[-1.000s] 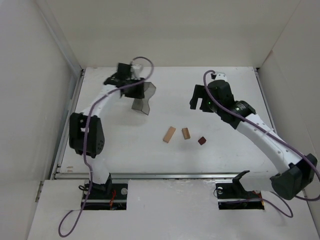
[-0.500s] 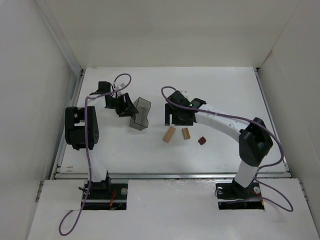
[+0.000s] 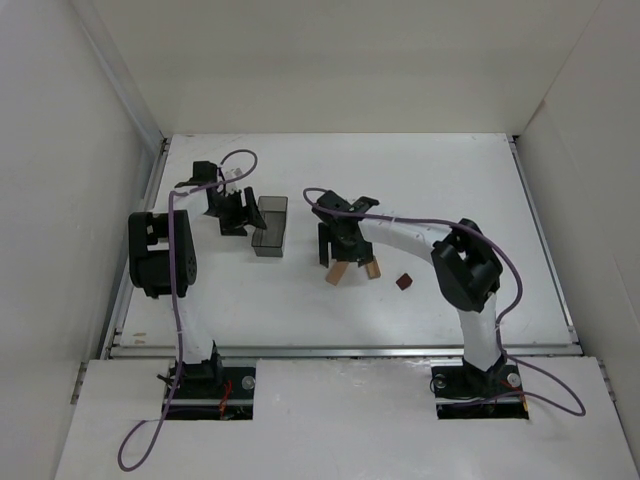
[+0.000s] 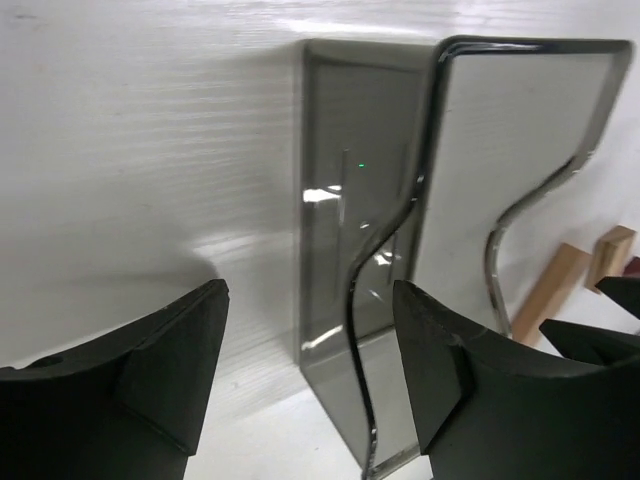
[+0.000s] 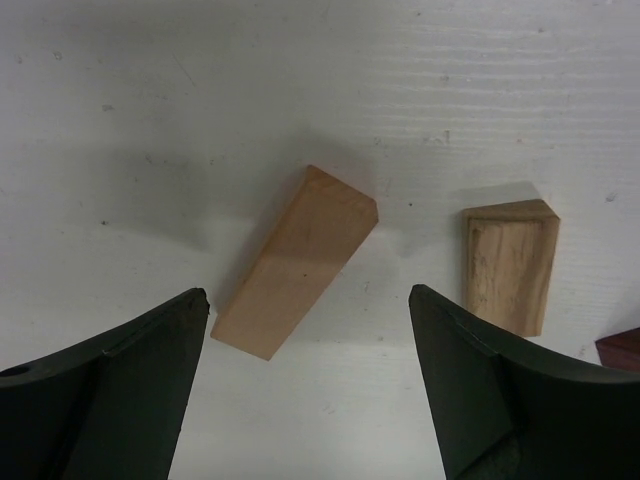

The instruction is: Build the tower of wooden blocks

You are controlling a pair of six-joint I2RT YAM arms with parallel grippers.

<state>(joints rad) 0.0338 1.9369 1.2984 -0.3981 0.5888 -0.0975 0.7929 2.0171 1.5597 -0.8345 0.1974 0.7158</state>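
Note:
Three small wood blocks lie apart on the white table. They are a long tan block [image 3: 338, 272], a short tan block [image 3: 372, 268] and a dark reddish-brown block [image 3: 404, 282]. My right gripper [image 3: 337, 252] is open and empty, low over the long tan block. In the right wrist view this block [image 5: 295, 262] lies slanted just ahead of the open gripper [image 5: 310, 385], the short tan block [image 5: 510, 262] is to its right, and the dark block [image 5: 622, 350] is at the edge. My left gripper [image 3: 233, 212] is open beside the bin.
A dark translucent rectangular bin [image 3: 270, 226] stands on the table to the left of the blocks. In the left wrist view its near wall [image 4: 385, 300] lies between my open left fingers [image 4: 130, 385]. White walls enclose the table on three sides.
My right arm swung left and down from the back right to the blocks. My left arm lowered the bin, now flat on the table, and opened its gripper.

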